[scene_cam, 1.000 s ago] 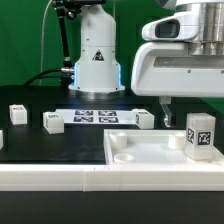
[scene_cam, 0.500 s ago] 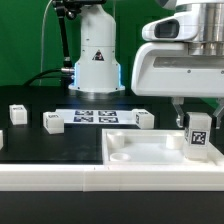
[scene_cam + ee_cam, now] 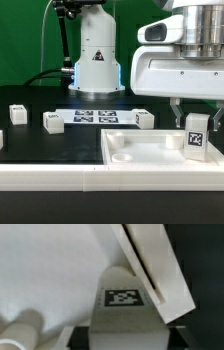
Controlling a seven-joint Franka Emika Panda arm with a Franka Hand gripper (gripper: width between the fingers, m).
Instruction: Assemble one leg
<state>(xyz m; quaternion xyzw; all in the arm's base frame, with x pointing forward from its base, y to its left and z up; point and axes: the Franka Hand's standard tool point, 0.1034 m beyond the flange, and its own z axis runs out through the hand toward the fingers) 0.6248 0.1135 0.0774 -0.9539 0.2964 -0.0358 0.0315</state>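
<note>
The leg (image 3: 197, 136), a small white post with a black-and-white tag, stands upright on the right corner of the wide white panel (image 3: 145, 147) in the exterior view. My gripper (image 3: 196, 115) reaches down from above and is shut on the leg's upper part. In the wrist view the leg (image 3: 123, 303) fills the gap between my two dark fingers (image 3: 82, 336), and my gripper (image 3: 128, 337) holds it over the panel (image 3: 50, 269). The leg's foot and the socket under it are hidden.
Four more white legs lie on the black table: (image 3: 17, 113), (image 3: 52, 121), (image 3: 145, 119). The marker board (image 3: 95, 116) lies between them, in front of the robot base (image 3: 97, 60). An open round socket (image 3: 124, 155) shows at the panel's left corner.
The gripper's fingers have closed in round the leg. The leg has turned slightly, its tag now facing the camera more squarely.
</note>
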